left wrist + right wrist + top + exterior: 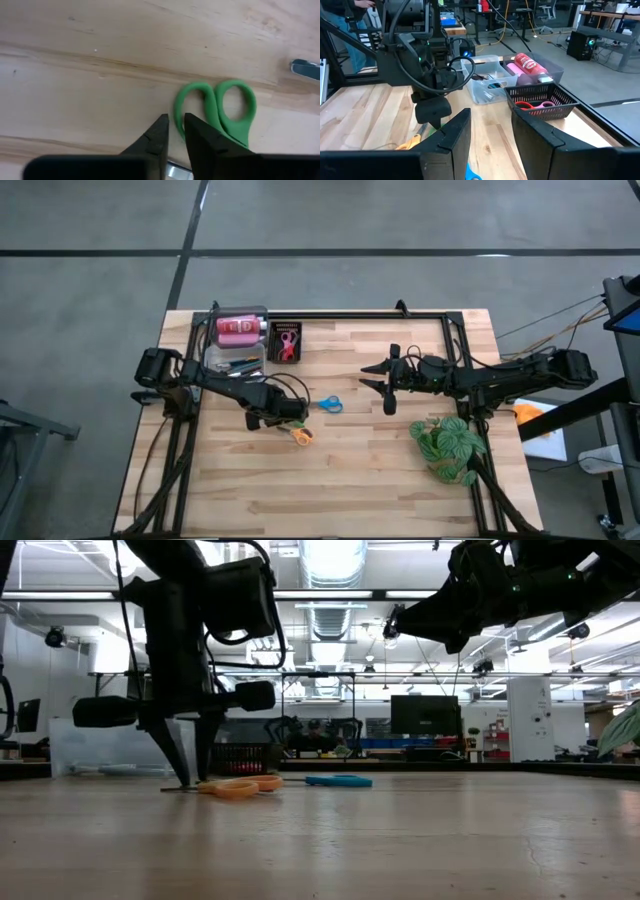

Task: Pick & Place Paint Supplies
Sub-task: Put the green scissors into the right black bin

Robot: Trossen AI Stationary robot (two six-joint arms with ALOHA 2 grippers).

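My left gripper (175,122) was down at the table (380,480), left of centre, its fingers drawn in to a narrow gap. They stood astride the blades of a pair of scissors (220,112), just behind the looped handles. A glint of metal showed in the gap, but the scissors lay flat on the wood, unlifted, and I could not tell whether the pads had begun to bite. The approach from behind the loops seemed chosen because the shank is the narrowest place a two-finger pinch can hold.

Blue scissors (330,404) lay near, on the far side, apart from my fingers and untouched.

My right gripper (490,112) hung in the air over the middle of the table, fingers partly open and holding nothing, waiting clear of the left arm's work.

At the back-left corner stood the tub (225,360) with a pink bottle (237,328) lying in it and brushes beneath. Just beside it was the basket (271,345), already holding one red and one pink pair of scissors, which made it the likely home for the pair I was reaching for. The plant (448,445) sat by the right arm, no part of the job.
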